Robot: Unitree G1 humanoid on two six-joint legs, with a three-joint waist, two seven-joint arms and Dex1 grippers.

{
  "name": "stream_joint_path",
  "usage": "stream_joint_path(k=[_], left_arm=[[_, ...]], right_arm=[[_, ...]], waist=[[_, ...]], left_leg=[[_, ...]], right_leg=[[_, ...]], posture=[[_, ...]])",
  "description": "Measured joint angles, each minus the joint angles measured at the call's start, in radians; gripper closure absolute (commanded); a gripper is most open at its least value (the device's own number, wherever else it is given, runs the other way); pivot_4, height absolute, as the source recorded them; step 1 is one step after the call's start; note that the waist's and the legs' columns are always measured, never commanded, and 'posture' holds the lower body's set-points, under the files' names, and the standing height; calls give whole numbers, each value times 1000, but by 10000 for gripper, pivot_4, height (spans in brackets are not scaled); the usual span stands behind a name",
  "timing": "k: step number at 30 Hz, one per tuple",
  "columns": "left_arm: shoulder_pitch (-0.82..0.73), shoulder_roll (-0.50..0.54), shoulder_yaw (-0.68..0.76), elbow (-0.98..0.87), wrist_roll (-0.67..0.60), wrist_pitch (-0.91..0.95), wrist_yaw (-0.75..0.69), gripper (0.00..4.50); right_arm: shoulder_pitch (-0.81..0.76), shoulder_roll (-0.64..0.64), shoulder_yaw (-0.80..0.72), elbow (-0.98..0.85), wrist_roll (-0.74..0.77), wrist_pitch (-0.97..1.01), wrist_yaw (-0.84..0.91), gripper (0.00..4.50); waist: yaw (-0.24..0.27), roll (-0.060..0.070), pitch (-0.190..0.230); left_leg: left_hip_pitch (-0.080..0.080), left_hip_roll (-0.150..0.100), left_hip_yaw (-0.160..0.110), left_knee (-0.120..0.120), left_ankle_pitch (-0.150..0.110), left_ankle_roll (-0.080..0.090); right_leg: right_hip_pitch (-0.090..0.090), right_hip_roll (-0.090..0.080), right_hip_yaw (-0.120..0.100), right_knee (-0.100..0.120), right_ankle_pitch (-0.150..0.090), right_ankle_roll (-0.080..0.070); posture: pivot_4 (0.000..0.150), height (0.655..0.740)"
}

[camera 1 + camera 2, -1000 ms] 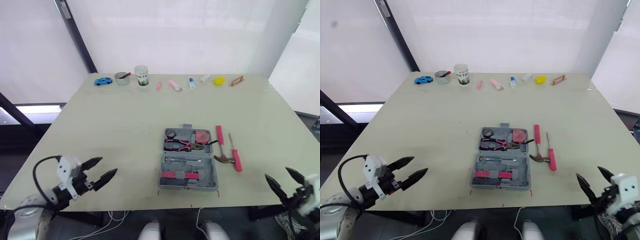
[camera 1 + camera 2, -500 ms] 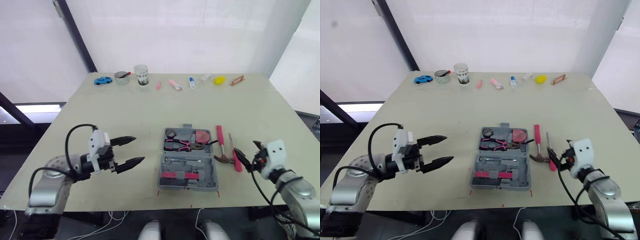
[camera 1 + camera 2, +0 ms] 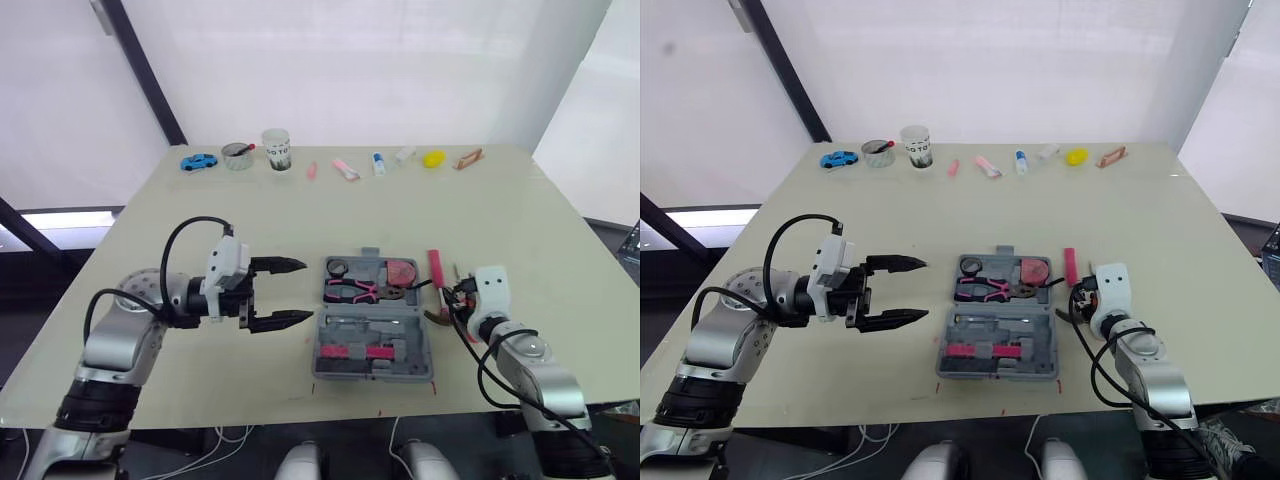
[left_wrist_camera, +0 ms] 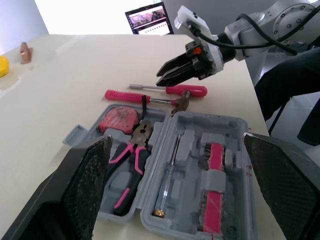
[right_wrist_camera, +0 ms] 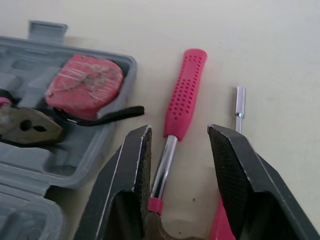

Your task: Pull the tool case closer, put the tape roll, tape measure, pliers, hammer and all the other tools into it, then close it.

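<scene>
Case (image 3: pixel 374 320) lay open on the table (image 3: pixel 300 220) near its front edge, with pliers (image 3: pixel 357 291), tape measure (image 3: pixel 404 272) and tape roll (image 3: pixel 341 267) in its far half. Hammer (image 5: pixel 177 120) and screwdriver (image 4: pixel 170 89) lay just right of it. Right gripper (image 5: pixel 178 132) was open astride the hammer's shaft; left gripper (image 3: pixel 305 291) hung spread wide just left of the case.

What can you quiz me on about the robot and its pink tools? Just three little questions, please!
1. True or false: the tool case is shut.
2. Which tool lies between the right gripper's fingers? A tape measure, B hammer, C tape roll.
3. Fill the gap: the pliers lie ___ the case.
Key: 1 false; 2 B; 3 inside.
</scene>
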Motion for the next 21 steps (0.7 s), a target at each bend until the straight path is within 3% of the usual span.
stream_joint_path(k=[21], left_arm=[[-87,2,-55,29,5,2,-88,0]], right_arm=[[-111,143,-19,184,-22,73,-136,23159]], waist=[[-4,0,0]], left_leg=[[0,0,0,-1,0,0]], right_leg=[[-1,1,0,0,1,1]], posture=[[1500,7400]])
